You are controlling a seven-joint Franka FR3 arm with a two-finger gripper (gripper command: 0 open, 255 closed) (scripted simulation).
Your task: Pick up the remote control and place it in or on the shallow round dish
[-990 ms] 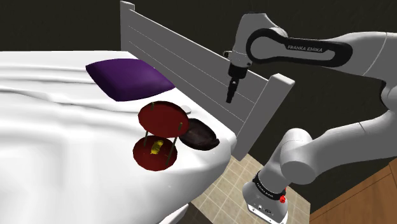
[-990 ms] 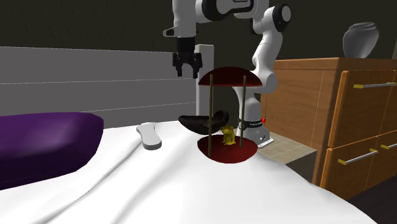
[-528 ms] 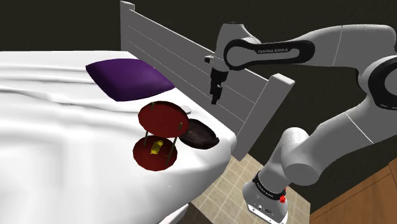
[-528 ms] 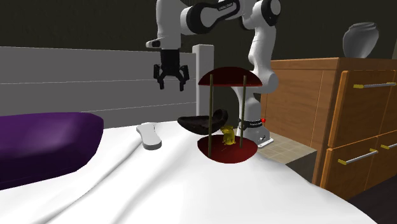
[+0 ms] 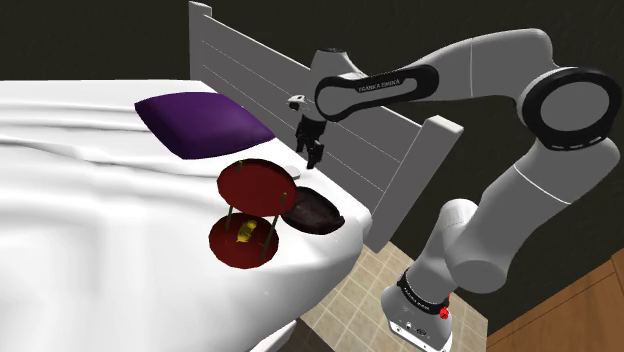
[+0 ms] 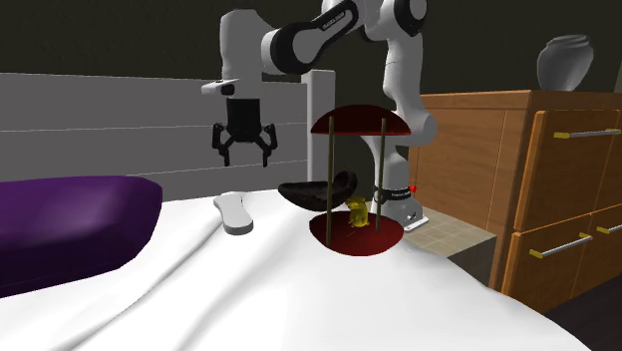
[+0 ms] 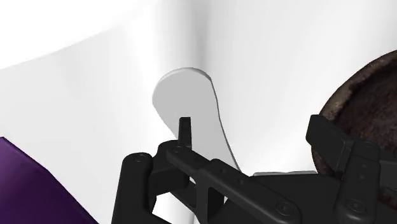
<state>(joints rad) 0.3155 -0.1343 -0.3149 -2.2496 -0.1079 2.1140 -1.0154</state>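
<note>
1. Gripper [image 6: 243, 155]: jaws are standing spread, grasping nothing, hanging over the remote and clear of it.
2. Remote [image 6: 235, 212]: white, lying flat on the bed [image 6: 299, 299] beneath the jaws, between the purple pillow [image 6: 70, 224] and the dish.
3. Dish [image 6: 317, 189]: dark, sitting just beside a red two-tier stand [image 6: 357, 125].

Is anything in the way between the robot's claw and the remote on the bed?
No, nothing visible is. The gripper hangs above the white remote with its jaws open, and there is only air between them. The red two-tier stand sits apart from the remote, beside the dark dish.
</note>
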